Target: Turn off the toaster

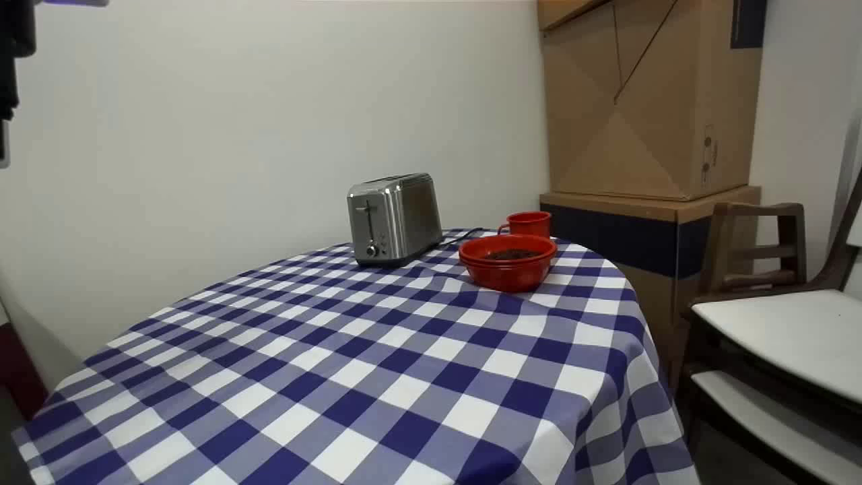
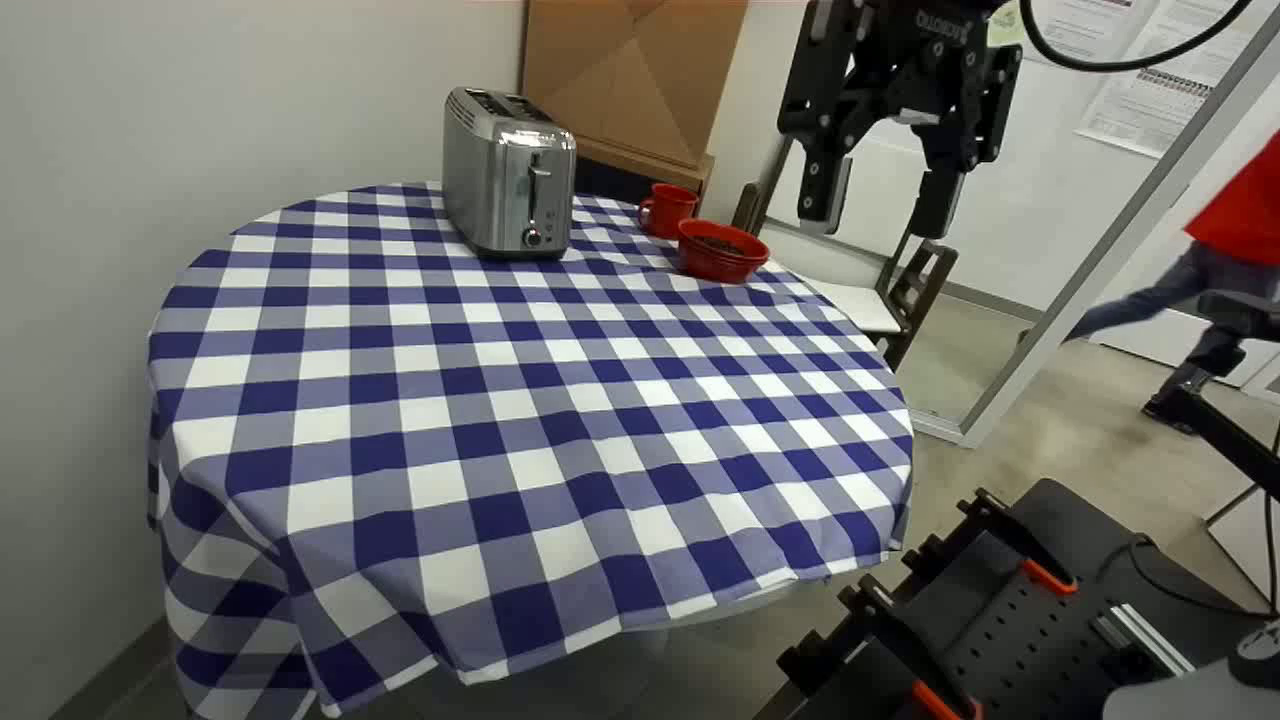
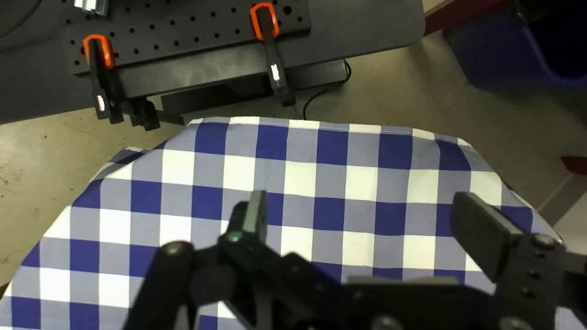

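Toaster of silver-grey metal stands upright on the cloth-covered bench near a wall, its lever in the upper half of its narrow end; whether the slots on top hold anything cannot be told. Rightward in an exterior view, stacked cardboard boxes rise beyond the bench, contents hidden. Next come a red mug, its inside too little seen to judge, and, just beside it, nested red bowls, the top one holding dark brown bits visible in both exterior views. Farther right, the robot's jaws hang above the bench, spread wide and gripping nothing, well apart from the toaster. At far right in the wrist view is a dark blue bin, its interior too dark to read.
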Robot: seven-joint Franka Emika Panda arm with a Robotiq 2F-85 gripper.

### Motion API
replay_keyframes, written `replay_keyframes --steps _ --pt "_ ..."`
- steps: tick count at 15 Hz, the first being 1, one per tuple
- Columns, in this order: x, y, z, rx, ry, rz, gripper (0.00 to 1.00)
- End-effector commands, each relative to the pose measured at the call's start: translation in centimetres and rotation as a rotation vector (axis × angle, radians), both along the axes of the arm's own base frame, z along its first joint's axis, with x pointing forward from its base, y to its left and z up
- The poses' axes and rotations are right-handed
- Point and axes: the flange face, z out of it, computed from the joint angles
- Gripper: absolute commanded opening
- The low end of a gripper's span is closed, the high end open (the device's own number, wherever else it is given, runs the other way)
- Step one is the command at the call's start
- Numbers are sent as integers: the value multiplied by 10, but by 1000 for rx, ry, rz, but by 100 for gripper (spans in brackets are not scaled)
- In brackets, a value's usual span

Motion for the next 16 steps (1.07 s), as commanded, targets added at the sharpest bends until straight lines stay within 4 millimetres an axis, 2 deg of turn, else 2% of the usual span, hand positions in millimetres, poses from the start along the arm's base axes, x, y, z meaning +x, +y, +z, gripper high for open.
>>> replay_keyframes --steps 1,5,7,9,13,16 --pt "0 0 1 0 1 0 100" --pt "0 0 1 0 1 0 100" --pt "19 -4 3 -50 -41 -27 100" --pt "53 -13 5 -68 -85 -46 100" --pt "134 -31 10 -66 -181 -33 100" --pt "192 -32 8 -40 -235 -21 100"
